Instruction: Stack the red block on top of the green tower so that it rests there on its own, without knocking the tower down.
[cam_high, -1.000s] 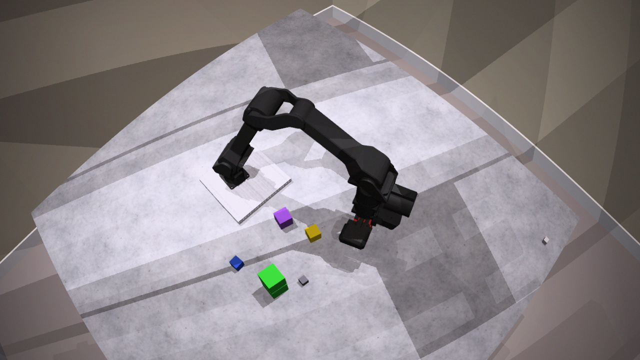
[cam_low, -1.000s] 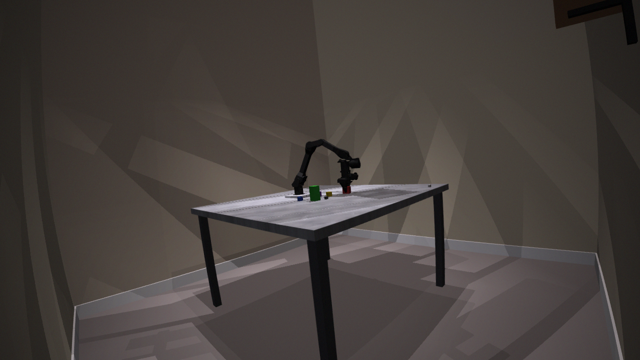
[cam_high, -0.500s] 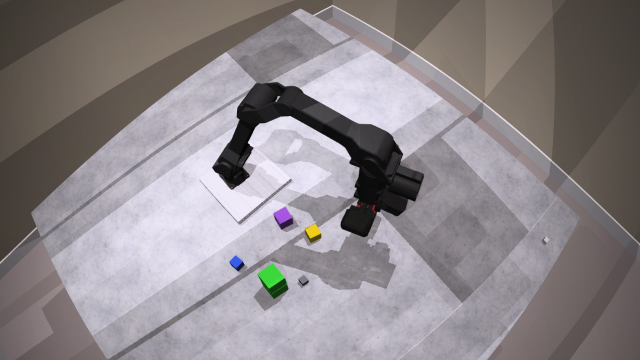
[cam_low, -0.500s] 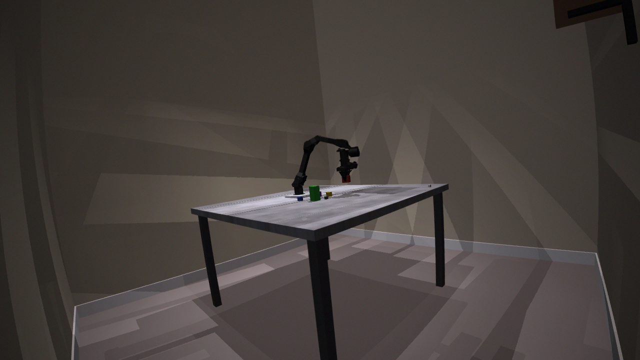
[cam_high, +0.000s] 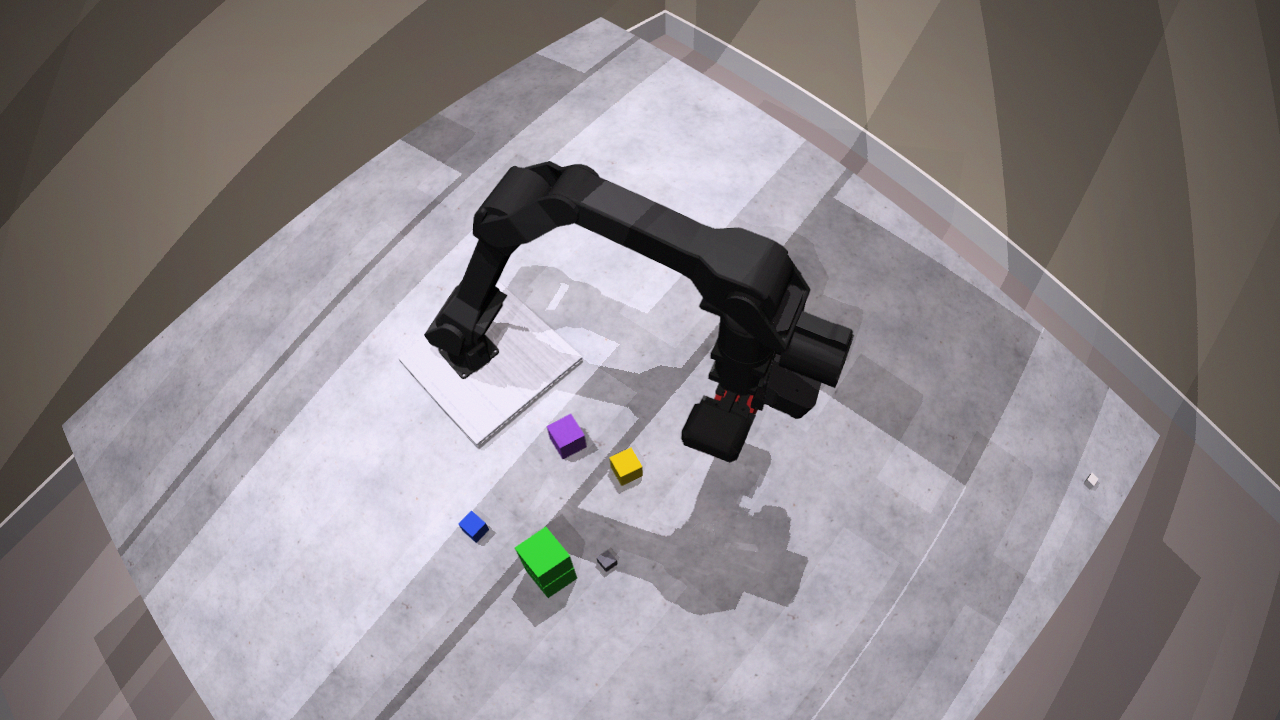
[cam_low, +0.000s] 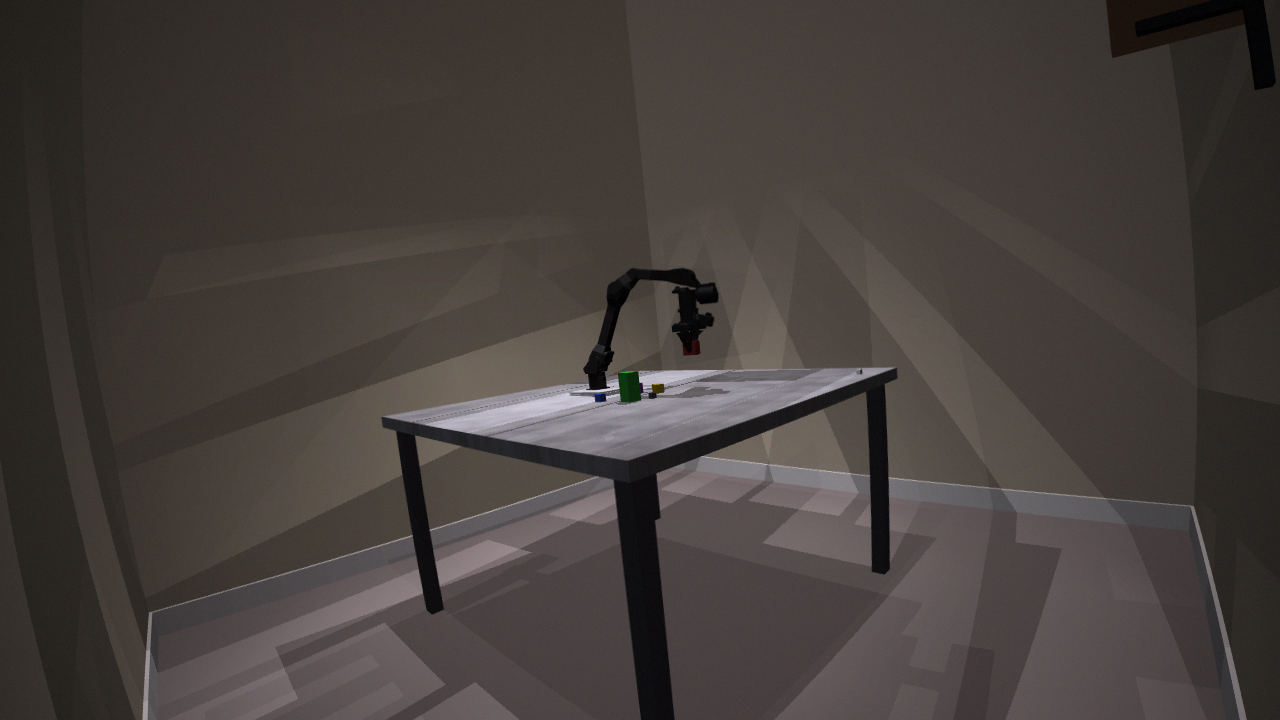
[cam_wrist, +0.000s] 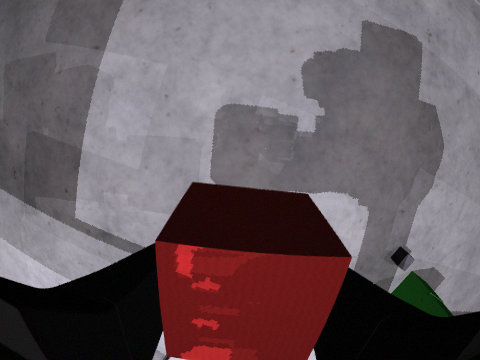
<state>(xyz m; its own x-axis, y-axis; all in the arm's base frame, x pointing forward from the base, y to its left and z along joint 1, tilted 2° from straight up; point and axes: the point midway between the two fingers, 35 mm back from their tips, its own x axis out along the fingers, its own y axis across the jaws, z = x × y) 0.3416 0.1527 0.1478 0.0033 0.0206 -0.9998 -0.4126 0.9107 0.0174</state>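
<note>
red block (cam_wrist: 250, 296) | pinched between gripper (cam_wrist: 247, 334) fingers | no writing visible

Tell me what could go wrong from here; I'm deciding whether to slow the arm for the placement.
1. The gripper holds the red block high above the table; a slip would drop it.
2. The green tower is two stacked blocks, so a low or off-centre approach could topple it.
3. The small grey cube and blue cube flank the tower and could get nudged.
</note>
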